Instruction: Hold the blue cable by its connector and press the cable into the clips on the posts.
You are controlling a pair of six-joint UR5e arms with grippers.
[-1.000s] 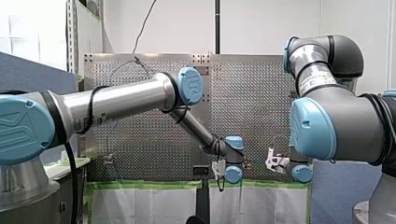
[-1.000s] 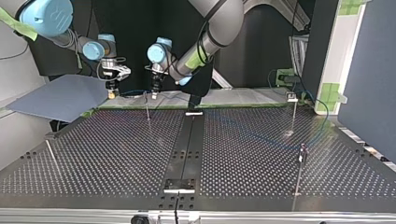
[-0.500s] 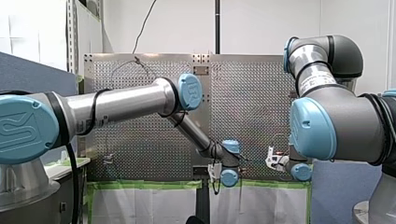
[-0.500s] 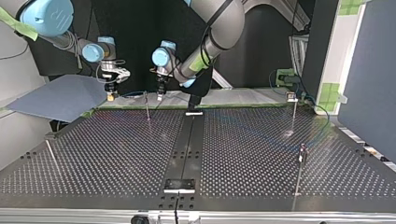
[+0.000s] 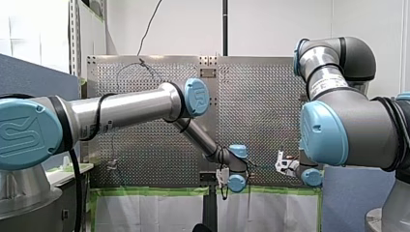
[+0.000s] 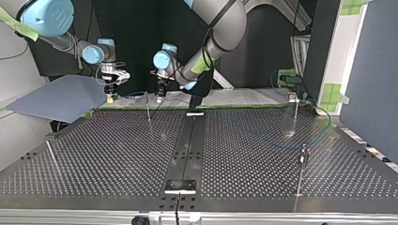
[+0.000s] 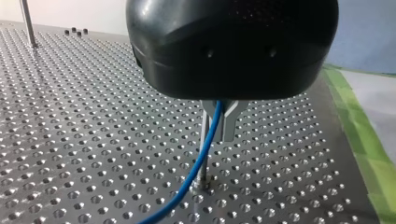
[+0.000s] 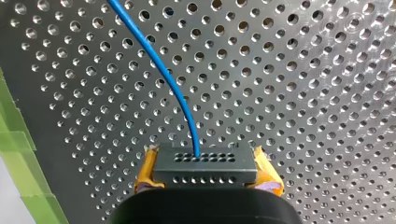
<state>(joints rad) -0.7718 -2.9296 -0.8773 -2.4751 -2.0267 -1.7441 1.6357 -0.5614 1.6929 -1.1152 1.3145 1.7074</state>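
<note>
The perforated grey metal tabletop (image 7: pixel 70 140) is being shown with a dull brushed sheen, light being caught on the hole rims. The thin blue cable (image 7: pixel 205 144) is being seen as smooth, slightly glossy plastic. The rounded black casing (image 7: pixel 233 46) is being lit up shiny, hard-plastic looking. The dark grey connector block (image 8: pixel 205 169) is being seen matt, the yellow pads (image 8: pixel 148 170) rubbery-looking. The green tape strip (image 7: pixel 359 135) is being seen flat, kinda papery.

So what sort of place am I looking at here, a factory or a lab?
Probably a robotics lab test cell: my left arm and my right arm work over a perforated table fitted with thin posts, routing a blue cable.
</note>
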